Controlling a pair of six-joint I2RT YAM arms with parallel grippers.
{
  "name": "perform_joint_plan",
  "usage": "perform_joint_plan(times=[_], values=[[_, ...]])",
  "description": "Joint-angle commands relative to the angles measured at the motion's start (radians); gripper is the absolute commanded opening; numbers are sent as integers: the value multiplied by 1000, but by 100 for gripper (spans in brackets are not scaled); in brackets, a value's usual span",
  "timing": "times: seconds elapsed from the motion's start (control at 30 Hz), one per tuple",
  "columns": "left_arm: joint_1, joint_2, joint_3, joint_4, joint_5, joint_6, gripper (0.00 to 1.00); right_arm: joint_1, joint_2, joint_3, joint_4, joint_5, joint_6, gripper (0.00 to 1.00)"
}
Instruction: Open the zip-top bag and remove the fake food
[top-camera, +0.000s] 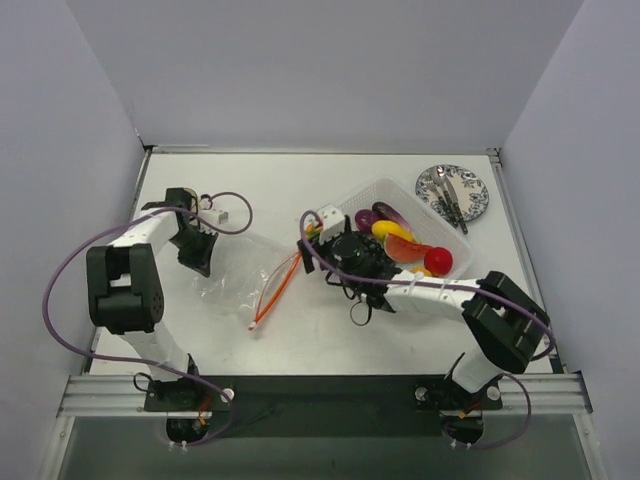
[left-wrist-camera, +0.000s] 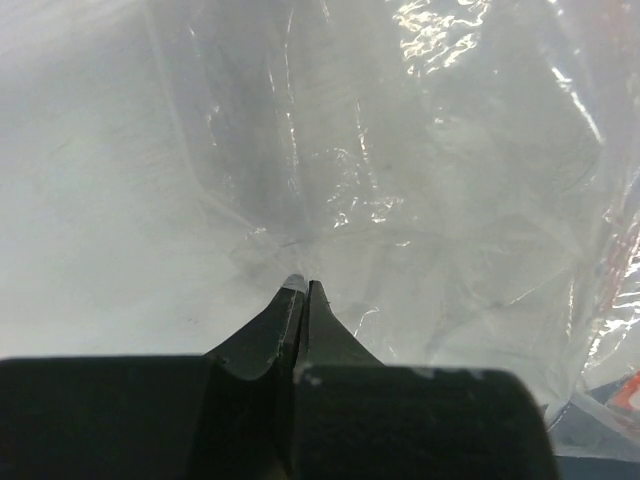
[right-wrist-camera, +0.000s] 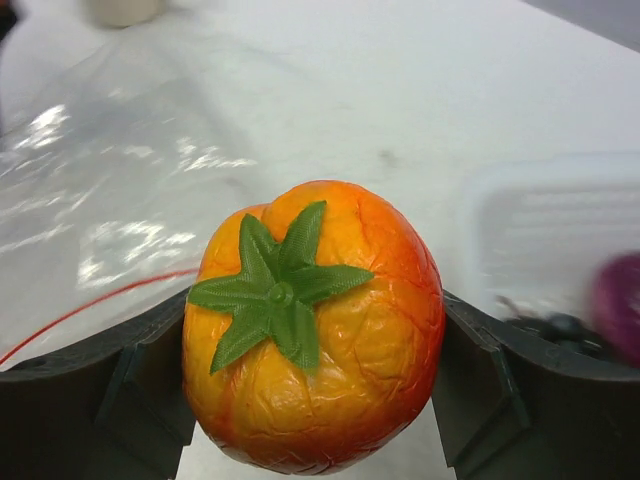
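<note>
A clear tray sits right of centre holding fake food in red, yellow and purple. A patterned plate with cutlery lies just beyond its far corner. My right arm runs along the tray's near side.

The zip-top bag lies flat left of centre, its red zip strip toward the right gripper. That gripper's fingers are spread wide and clamp both sides of an orange fruit with a green top, between bag and tray.

The left gripper has its fingertips pressed together at the bag's left end. I think film is pinched between them.

White table shows behind the bag.
</note>
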Motion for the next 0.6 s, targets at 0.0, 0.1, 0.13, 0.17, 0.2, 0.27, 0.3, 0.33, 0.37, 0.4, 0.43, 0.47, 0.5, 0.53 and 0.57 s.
perform_joint_plan(times=[0.0,0.1,0.13,0.17,0.2,0.27,0.3,0.33,0.37,0.4,0.43,0.47,0.5,0.53,0.57], values=[[-71,-10,59,4,45,-52,0,-167,-88,93,-209,149,101,77],[-71,-13,94,-25,112,-85,0,-239,-56,181,-375,253,128,96],[-71,-16,97,-28,125,-95,0,-256,-44,250,-422,291,135,99],[-71,-22,97,-28,137,-100,0,-270,-31,278,-515,330,144,100],[-71,-34,97,-27,163,-105,0,-282,-21,304,-553,338,154,100],[-71,-45,96,-28,185,-114,0,-311,-22,329,-612,352,189,100],[-72,-54,96,-31,198,-114,0,-319,-33,330,-631,349,200,100],[-72,-57,96,-33,203,-115,0,-323,-37,333,-646,355,209,100],[-72,-60,97,-34,209,-114,0,-323,-45,335,-677,361,218,100],[-72,-66,99,-40,220,-108,0,-325,-60,335,-692,368,227,100],[-72,-68,102,-46,228,-106,7,-325,-69,332,-708,370,238,100],[-72,-73,111,-56,229,-105,28,-323,-82,330,-734,372,261,100],[-72,-79,113,-60,232,-99,39,-323,-106,326,-748,393,278,100],[-72,-85,117,-62,243,-97,48,-322,-119,320,-761,407,293,100],[-72,-102,120,-63,247,-97,51,-320,-132,309,-801,419,325,100]])
